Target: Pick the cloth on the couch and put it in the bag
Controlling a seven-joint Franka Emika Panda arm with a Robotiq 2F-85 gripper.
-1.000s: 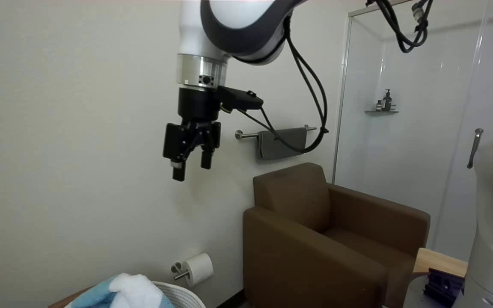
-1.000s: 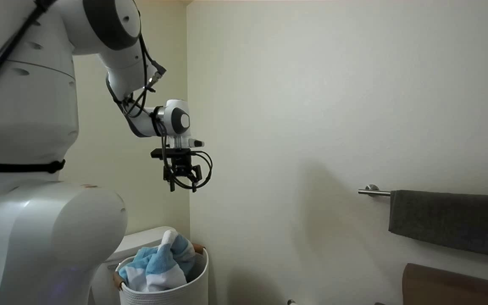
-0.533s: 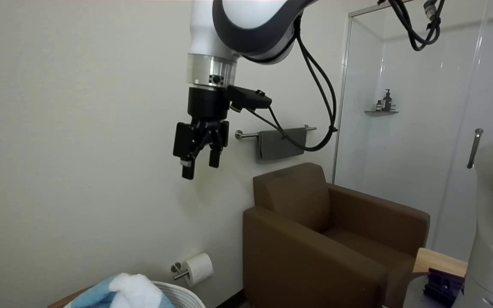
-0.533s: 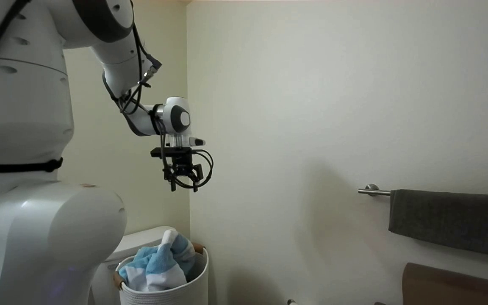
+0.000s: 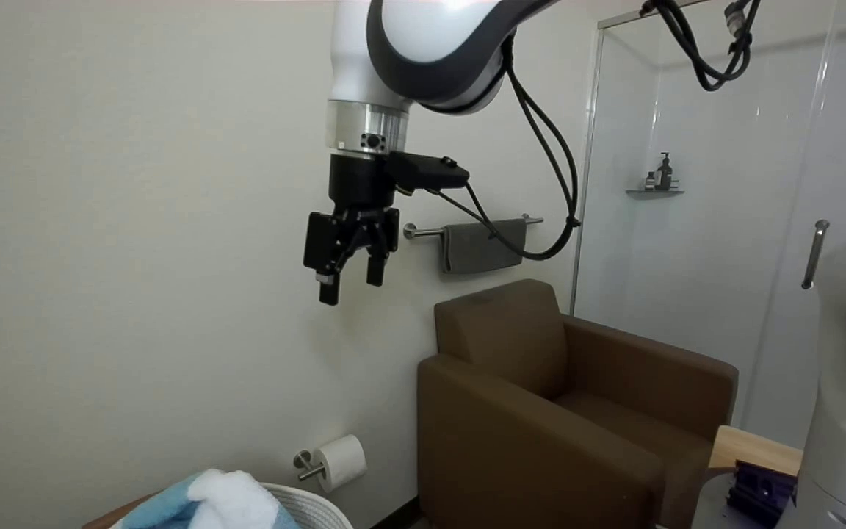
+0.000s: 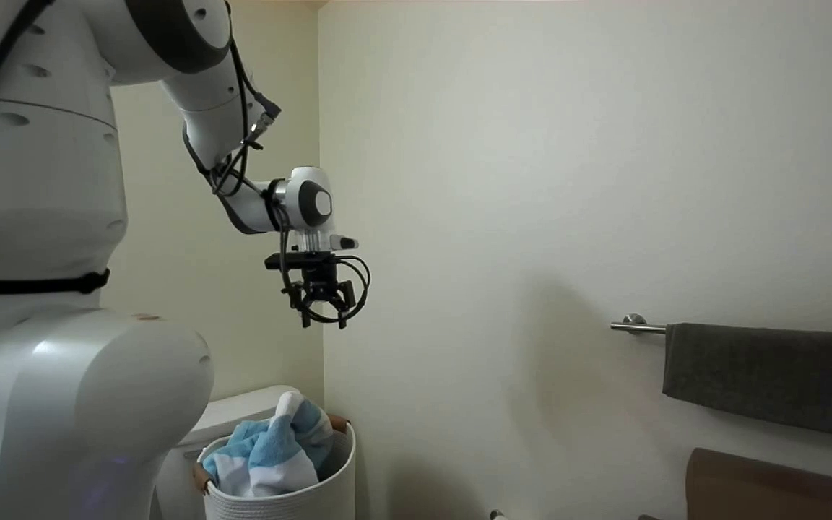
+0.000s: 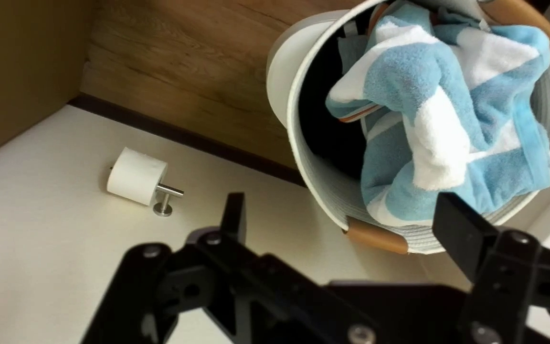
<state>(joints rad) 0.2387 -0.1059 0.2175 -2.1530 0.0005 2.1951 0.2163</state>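
While 1 gripper hangs spread, 1 bag holds 1 cloth.

wood floor shows at eleven o'clock in the wrist view, brown armchair meeting it at ten; basket stands clear of its footing.

White arm aloft, black hand beneath the silvery wrist, fingers downward and well apart.
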